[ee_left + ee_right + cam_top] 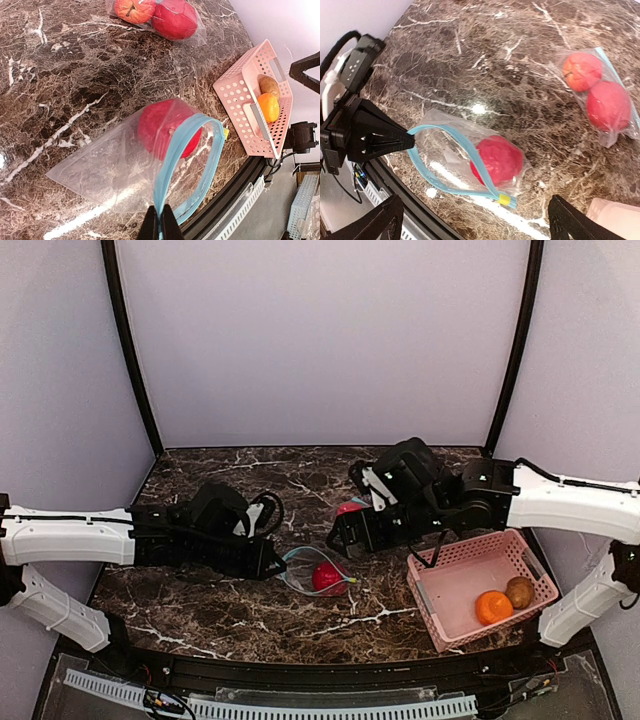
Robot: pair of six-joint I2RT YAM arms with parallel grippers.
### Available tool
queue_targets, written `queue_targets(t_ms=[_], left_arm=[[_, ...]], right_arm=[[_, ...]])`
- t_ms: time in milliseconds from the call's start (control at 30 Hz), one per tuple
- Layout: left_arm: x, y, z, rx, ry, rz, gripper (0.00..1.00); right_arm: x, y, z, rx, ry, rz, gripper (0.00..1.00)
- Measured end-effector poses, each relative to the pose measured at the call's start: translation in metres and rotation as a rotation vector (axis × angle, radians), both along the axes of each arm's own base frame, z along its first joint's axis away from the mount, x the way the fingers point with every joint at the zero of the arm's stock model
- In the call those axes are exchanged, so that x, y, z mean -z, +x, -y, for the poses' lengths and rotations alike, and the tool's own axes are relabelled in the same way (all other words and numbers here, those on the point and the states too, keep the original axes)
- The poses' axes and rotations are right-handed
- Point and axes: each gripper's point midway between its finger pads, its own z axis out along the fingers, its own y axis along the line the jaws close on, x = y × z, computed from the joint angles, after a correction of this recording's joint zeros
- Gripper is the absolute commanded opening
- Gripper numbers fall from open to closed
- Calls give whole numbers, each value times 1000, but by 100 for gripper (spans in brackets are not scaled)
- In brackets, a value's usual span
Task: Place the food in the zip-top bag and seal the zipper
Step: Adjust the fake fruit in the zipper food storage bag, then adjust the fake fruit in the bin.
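Left gripper [160, 221] clamped on the blue zipper [176, 150] lip of the zip-top bag [95, 170], bag lying open-mouthed on the marble surface [75, 65], one red fruit [162, 125] inside, right gripper [474, 207] spread wide above, orange fruit [493, 607] in the pink basket [470, 548], second bag [602, 92] with two fruits beyond.

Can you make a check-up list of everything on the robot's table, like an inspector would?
Surface: dark marble table; no spills seen.
Job's things: bag lies open, unsealed, with one red fruit inside; orange sits in the basket.
Clutter: second bag holding two fruits; brown fruit in the basket beside the orange.
Grippers: left gripper shut on the bag's blue zipper edge; right gripper open, above the bag, holding nothing.
Cables: black cable looped at the left wrist, clear of the bag.
Surroundings: plain light walls; black frame posts, a white slotted rail and a blue basket below the table.
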Motion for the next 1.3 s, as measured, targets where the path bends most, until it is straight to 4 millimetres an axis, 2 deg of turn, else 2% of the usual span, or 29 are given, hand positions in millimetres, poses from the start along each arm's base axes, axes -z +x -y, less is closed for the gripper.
queue_targets(t_ms=[33,100,200,300,400,467,633,700,800,1033,1167,1300], left_arm=[[0,0,0,-1,0,0,1],[0,2,-1,-5,-2,1,1],[0,2,-1,-6,-2,1,1],[2,3,-2,-10,-1,0,1],[7,2,-5,-13,3,-4,1],[10,1,-6,-14,7,-9,1],[11,2,-8,-19,5,-7,1],[10,2,-8,-19,-2,-3,1],[10,2,-11,-26,-10,1,1],[16,-1,-16,-26,-10,-14,1],[15,2,-16,-31,-18,-12,1],[14,4,-16,-33,-25,-11,1]], right_arm=[[-3,1,12,27,4,-1,99],[6,8,38,98,-31,-21,99],[37,19,91,249,-134,-76,99],[66,22,146,408,-244,-138,99],[83,18,196,563,-320,-179,98],[91,14,223,646,-346,-205,99],[123,-3,280,853,-433,-311,99],[134,-15,296,918,-472,-350,99],[141,-26,308,976,-478,-383,99],[148,-27,312,1032,-437,-426,99],[157,-29,307,1013,-459,-474,99],[165,-30,289,954,-420,-527,96]])
